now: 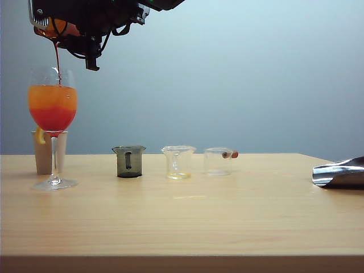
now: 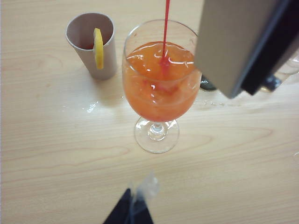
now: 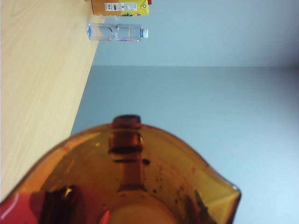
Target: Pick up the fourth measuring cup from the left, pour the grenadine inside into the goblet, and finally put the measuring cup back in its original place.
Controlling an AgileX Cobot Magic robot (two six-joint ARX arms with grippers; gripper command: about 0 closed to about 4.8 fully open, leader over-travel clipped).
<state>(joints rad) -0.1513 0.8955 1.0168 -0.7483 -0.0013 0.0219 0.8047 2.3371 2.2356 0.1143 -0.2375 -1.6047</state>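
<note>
My right gripper point(image 1: 63, 25) reaches across to the upper left of the exterior view. It is shut on the fourth measuring cup point(image 1: 55, 28), a red-brown translucent cup tipped over the goblet point(image 1: 52, 108). A thin red stream of grenadine point(image 1: 57, 60) falls from its spout into the bowl, which holds orange juice over a red layer. In the right wrist view the cup point(image 3: 140, 177) fills the foreground around that gripper point(image 3: 126, 212). The left wrist view looks down on the goblet point(image 2: 159, 84) and the stream point(image 2: 166, 23). My left gripper point(image 2: 133, 210) hovers shut and empty on the near side of the goblet.
A paper cup with a lemon slice point(image 1: 48, 151) stands just behind the goblet. A smoky grey cup point(image 1: 128, 161) and two clear cups point(image 1: 178, 162) point(image 1: 219, 161) line the table's middle. A shiny metal object point(image 1: 340, 173) lies at the right edge. A bottle point(image 3: 117, 31) and a yellow carton point(image 3: 120, 7) stand farther off.
</note>
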